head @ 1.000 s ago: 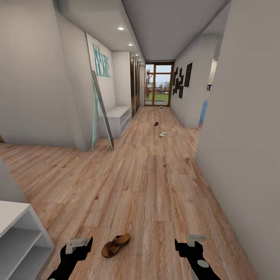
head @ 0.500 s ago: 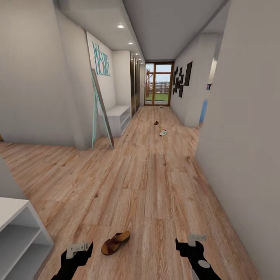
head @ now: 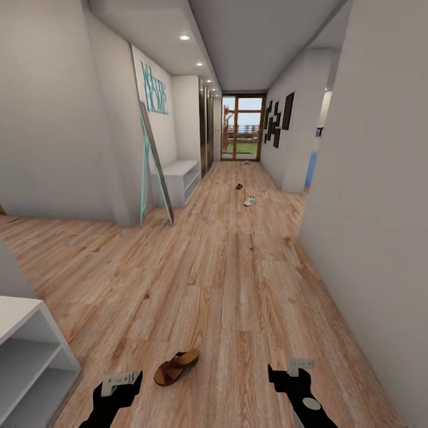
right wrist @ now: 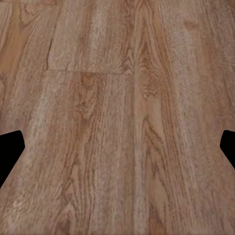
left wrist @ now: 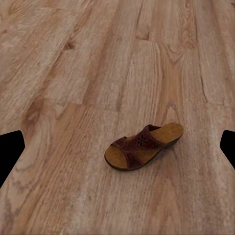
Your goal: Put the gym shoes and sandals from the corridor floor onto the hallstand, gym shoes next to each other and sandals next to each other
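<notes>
Brown sandal (head: 176, 367) lying on corridor floor (head: 238, 285) just beside left gripper (head: 120, 382); both grippers spread, holding nothing, right gripper (head: 291, 371) hovering. Gym shoe (head: 249, 201) sitting far down corridor, hallstand (head: 181, 178) standing left.

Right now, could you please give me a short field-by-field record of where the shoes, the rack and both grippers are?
nearest sandal: on its sole on the corridor floor, just ahead of the left gripper, untouched
gym shoe: far down the corridor, on the floor
second sandal: small dark shape just beyond the gym shoe
hallstand: against the left wall, mid-corridor; no shoes visible on it
left gripper: open, empty, well above the floor
right gripper: open, empty, over bare planks
shoes placed: none visible
</notes>
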